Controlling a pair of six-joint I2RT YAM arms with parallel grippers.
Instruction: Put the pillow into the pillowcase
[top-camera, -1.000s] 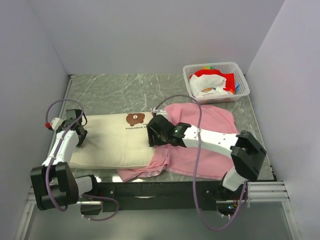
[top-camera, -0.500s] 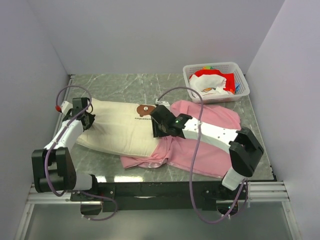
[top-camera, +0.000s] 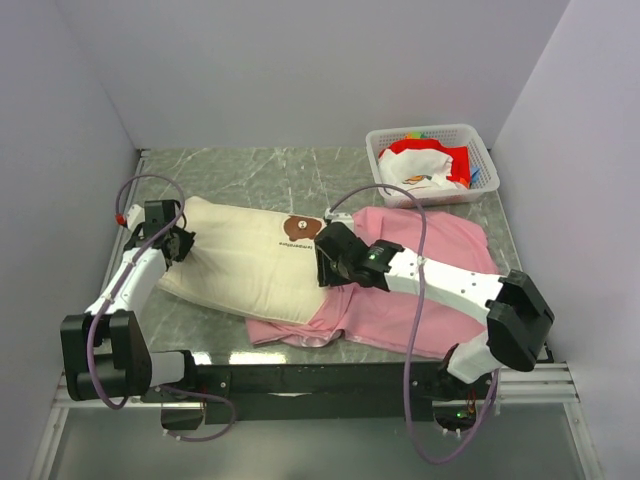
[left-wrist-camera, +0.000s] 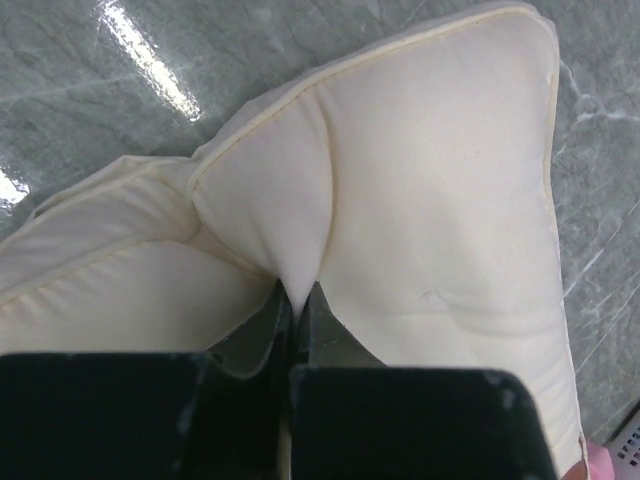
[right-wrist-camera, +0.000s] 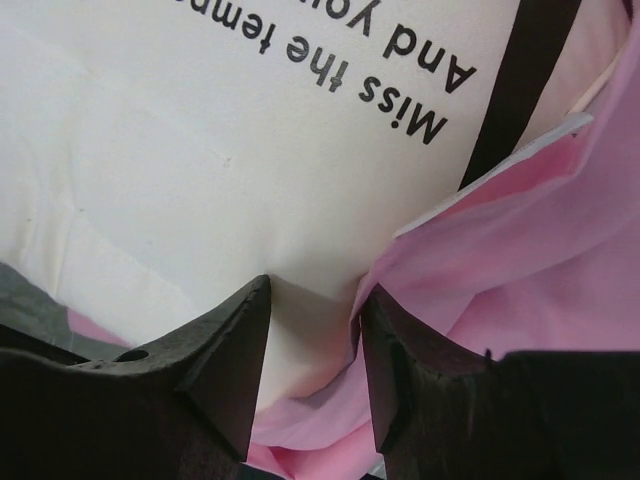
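Note:
The cream pillow (top-camera: 250, 265) lies slanted on the table, its brown bear mark (top-camera: 300, 228) near its right end. That end lies on or in the pink pillowcase (top-camera: 420, 290), which is spread to the right. My left gripper (top-camera: 180, 243) is shut on a pinched fold at the pillow's left end, seen close in the left wrist view (left-wrist-camera: 297, 295). My right gripper (top-camera: 325, 262) is part open at the pillow's right end (right-wrist-camera: 200, 150), with the pink pillowcase edge (right-wrist-camera: 540, 250) against one finger (right-wrist-camera: 400, 340). Black printed text shows on the pillow there.
A white basket (top-camera: 430, 165) with red and white cloth stands at the back right. Grey walls close in the marble table (top-camera: 250, 175) on the left, back and right. The right arm lies across the pillowcase.
My left gripper has carried the pillow away from the front edge and to the right. Its right end now reaches further over the pillowcase, and the pillow lies slanted.

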